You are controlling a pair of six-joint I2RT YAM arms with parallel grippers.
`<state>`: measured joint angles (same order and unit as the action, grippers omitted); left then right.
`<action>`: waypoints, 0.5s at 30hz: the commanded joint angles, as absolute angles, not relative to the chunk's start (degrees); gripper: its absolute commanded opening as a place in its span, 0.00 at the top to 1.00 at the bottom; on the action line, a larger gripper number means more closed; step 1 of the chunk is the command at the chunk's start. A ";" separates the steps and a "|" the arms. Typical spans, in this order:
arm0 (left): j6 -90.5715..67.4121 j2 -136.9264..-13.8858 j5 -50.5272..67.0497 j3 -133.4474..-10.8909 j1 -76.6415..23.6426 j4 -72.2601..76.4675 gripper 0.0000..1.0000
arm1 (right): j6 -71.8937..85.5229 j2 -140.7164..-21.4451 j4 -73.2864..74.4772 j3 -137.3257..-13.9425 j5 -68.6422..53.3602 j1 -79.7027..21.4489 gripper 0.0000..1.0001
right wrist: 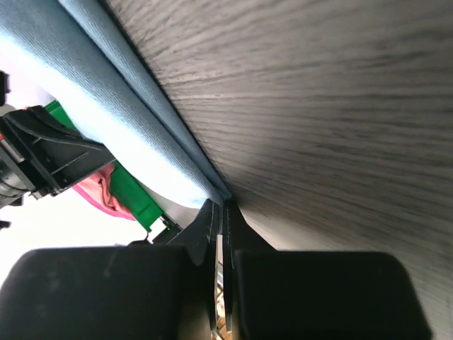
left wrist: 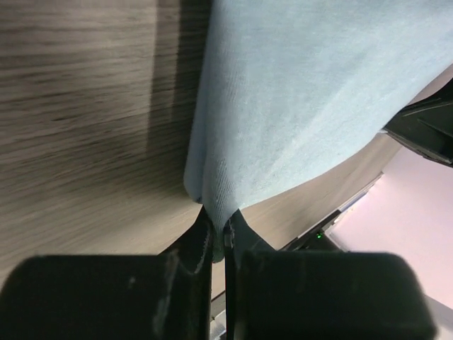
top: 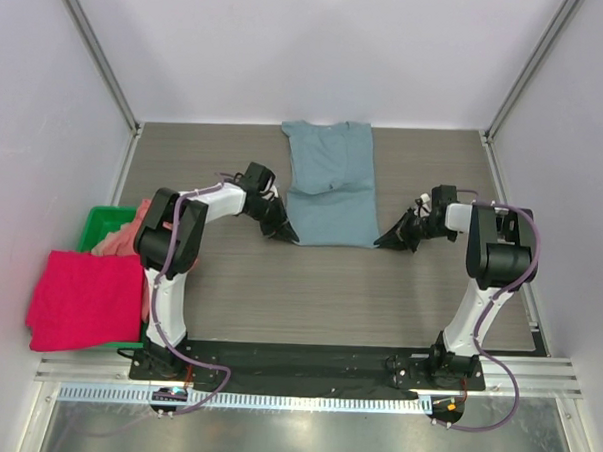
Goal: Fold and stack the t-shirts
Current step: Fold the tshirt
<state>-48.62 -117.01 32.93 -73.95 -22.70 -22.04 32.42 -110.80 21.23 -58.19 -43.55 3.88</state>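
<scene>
The blue t-shirt [top: 328, 187] lies flat on the counter [top: 328, 297], between the arms. The left claw [top: 285, 232] is clamped on its near left corner, the right claw [top: 384, 243] on its near right corner. The crimson t-shirt [top: 86, 299] drapes over the green bin [top: 101, 221], with the salmon t-shirt [top: 121, 240] inside.

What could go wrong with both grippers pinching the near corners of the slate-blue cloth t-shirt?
1. The right gripper holds only the very edge of the slate-blue cloth t-shirt; it may slip out on lifting.
2. The left gripper bunches its corner, so the fold could come out skewed.
</scene>
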 commanded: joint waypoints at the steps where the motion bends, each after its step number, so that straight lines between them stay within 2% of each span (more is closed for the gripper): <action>1: -41.85 -114.09 30.59 -79.51 -21.62 -27.92 1.00 | 34.18 -106.37 19.60 -56.95 -42.26 3.78 0.99; 7: -27.95 -109.52 30.49 -89.99 -21.18 -39.45 1.00 | 37.09 -94.42 20.30 -51.87 -47.02 3.78 0.99; 15: -29.00 -101.61 33.48 -83.43 -21.79 -39.99 1.00 | 33.67 -76.83 26.71 -45.53 -46.76 3.78 0.99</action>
<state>-30.83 -104.49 32.47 -86.52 -21.91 -37.15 35.68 -80.90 22.63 -46.57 -46.35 3.70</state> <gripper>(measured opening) 0.032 0.041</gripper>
